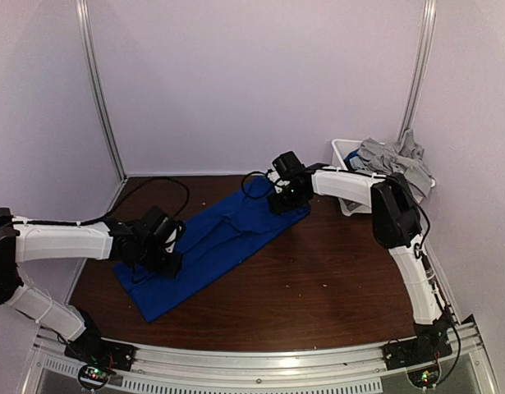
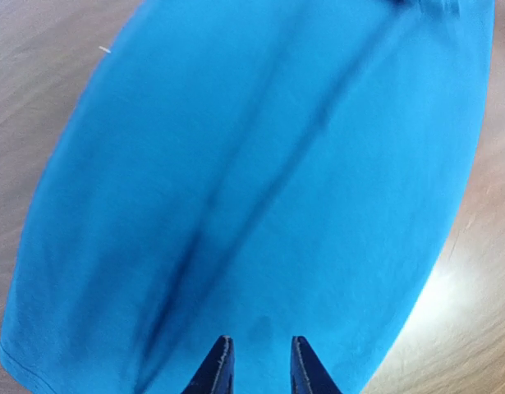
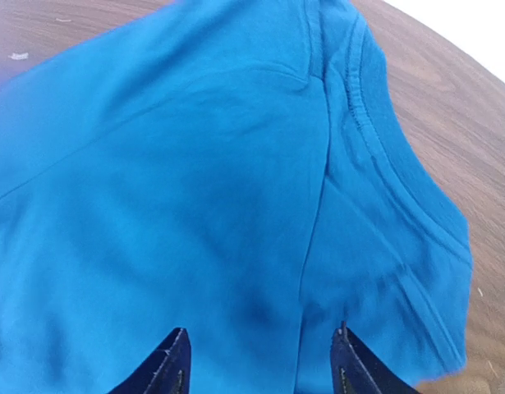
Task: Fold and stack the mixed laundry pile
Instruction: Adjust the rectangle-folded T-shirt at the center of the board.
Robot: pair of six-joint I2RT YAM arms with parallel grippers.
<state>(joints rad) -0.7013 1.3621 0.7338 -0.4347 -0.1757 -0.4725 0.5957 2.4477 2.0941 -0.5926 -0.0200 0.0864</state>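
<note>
A royal-blue garment (image 1: 211, 246) lies spread out long and narrow on the brown table, running from near left to far right. My left gripper (image 1: 166, 258) hovers over its near-left part; in the left wrist view the gripper (image 2: 259, 361) is open a little above the blue cloth (image 2: 260, 164), holding nothing. My right gripper (image 1: 285, 197) is over the far-right end; in the right wrist view it (image 3: 260, 361) is partly open above the cloth (image 3: 195, 189) near its collar seam. Light-grey garments (image 1: 392, 158) are heaped in the bin.
A white plastic bin (image 1: 344, 156) stands at the far right against the wall, with a bit of blue cloth showing under the grey. Cables trail behind both arms. Bare brown table (image 1: 334, 279) lies to the right of the garment.
</note>
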